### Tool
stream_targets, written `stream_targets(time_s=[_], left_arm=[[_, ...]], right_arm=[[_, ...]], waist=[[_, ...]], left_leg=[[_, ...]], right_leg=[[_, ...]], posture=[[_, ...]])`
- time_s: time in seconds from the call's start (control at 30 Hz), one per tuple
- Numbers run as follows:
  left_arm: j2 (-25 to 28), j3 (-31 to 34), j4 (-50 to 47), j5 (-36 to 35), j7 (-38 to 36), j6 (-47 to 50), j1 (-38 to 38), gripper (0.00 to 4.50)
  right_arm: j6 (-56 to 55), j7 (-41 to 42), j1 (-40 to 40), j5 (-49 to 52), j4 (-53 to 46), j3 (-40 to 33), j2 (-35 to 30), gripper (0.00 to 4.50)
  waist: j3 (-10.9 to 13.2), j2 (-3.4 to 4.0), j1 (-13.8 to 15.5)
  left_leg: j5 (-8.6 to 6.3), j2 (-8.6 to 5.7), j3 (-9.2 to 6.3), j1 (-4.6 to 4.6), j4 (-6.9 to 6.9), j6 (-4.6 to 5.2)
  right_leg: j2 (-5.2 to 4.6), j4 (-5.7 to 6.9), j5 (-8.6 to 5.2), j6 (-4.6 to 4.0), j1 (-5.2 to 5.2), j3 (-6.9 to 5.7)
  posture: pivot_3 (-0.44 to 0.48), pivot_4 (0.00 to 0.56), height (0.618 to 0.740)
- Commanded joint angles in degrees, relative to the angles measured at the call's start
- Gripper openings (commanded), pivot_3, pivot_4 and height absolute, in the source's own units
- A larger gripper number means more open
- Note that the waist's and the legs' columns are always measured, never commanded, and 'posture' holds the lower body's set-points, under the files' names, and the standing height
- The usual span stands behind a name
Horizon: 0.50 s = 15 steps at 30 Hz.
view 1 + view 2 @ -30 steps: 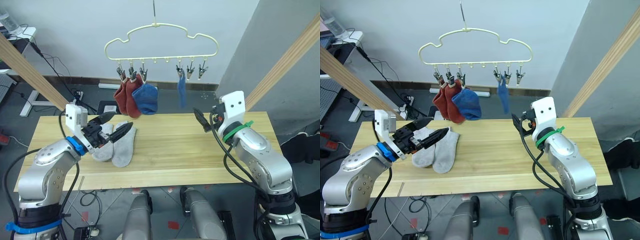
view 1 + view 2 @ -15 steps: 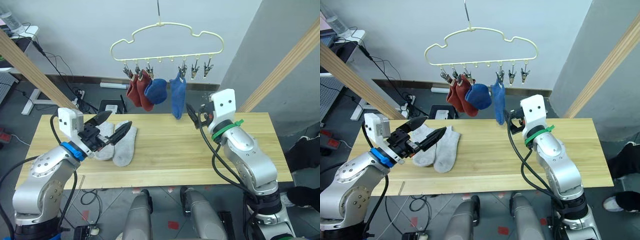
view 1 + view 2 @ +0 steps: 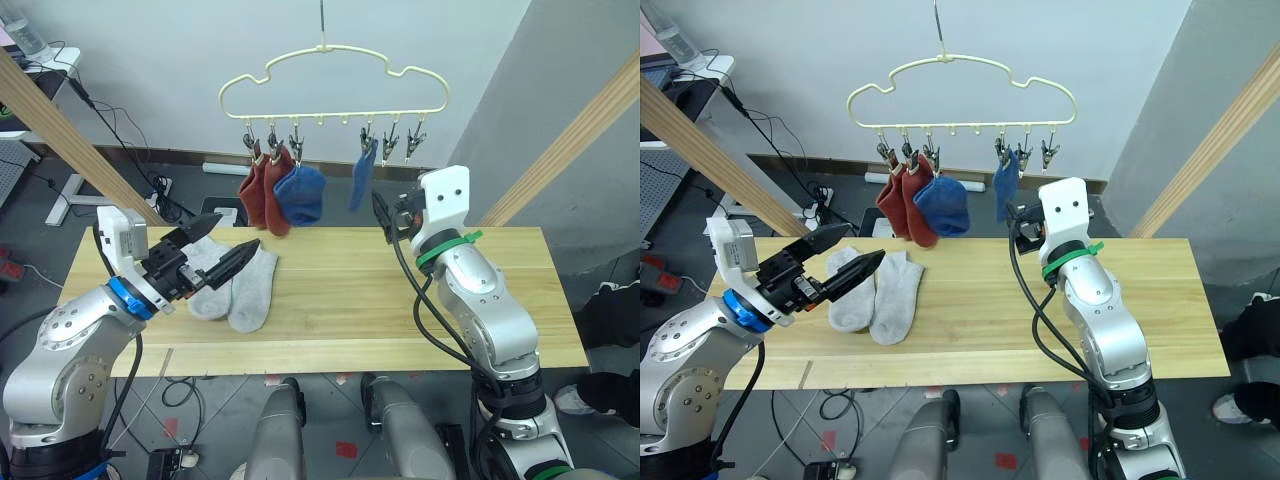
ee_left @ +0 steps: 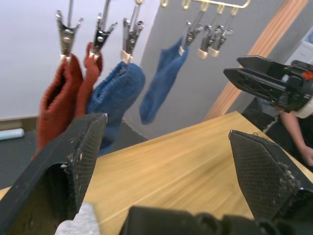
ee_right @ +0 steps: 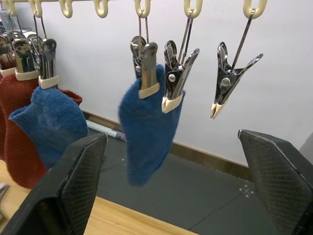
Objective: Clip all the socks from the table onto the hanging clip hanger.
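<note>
You have a long worktop [image 3: 400, 300] of pale wooden planks in front of you, its grain running along the length. On it lie two light grey socks [image 3: 232, 286], side by side and touching, toward your left end. Their toes point to the near edge and their cuffs to the far edge. The left one [image 3: 851, 292] sits slightly further left and its cuff end is partly hidden in the head views. The right one [image 3: 895, 296] lies fully in sight, flat on the wood. The middle and right stretch of the worktop shows bare planks.
</note>
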Motion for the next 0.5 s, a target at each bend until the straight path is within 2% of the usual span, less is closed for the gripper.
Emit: stream_targets(time_s=[0.03, 0.5], left_arm=[[-1.0, -0.3, -0.5, 1.4, 1.7, -2.2, 0.0, 4.46], [-2.0, -0.8, -2.3, 3.3, 3.0, -4.0, 2.0, 4.46]], right_arm=[[-1.4, 0.6, 0.5, -0.2, -1.6, -2.2, -0.3, 4.5], [-1.4, 3.4, 1.9, 0.1, -1.5, -4.3, -1.5, 4.5]], waist=[[0.0, 0.0, 0.2], [0.0, -0.01, 0.5]], left_leg=[[0.0, -0.01, -0.03, -0.02, 0.01, 0.0], [0.0, -0.02, -0.09, -0.03, 0.04, 0.0]], right_leg=[[0.0, 0.0, 0.0, 0.0, 0.0, -0.03], [0.01, 0.03, 0.01, 0.01, 0.03, -0.08]], posture=[[0.071, 0.337, 0.74], [0.119, 0.324, 0.74]])
